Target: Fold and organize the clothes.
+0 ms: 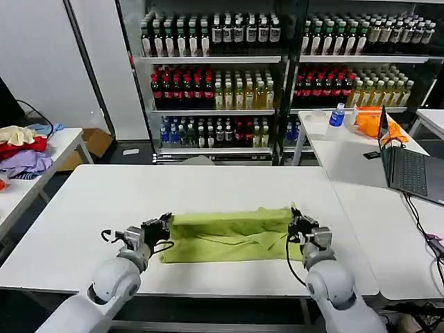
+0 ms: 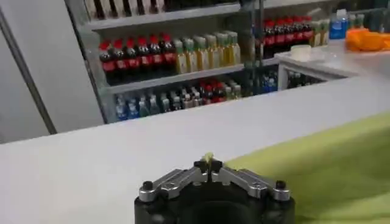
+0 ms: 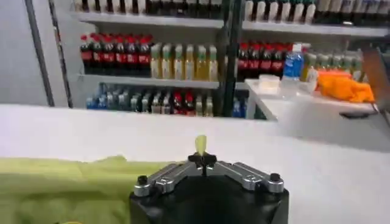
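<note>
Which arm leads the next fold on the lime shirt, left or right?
Neither clearly, likely both together. The left end effector is shut on the t-shirt at its left end; the right end effector pinches its right end. Both hold symmetric spots.

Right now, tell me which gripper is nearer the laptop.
Right. The right gripper pinches the lime t-shirt's end on the side toward the laptop, which sits on the neighbouring table. The left gripper pinches the shirt's opposite end, farther away.
</note>
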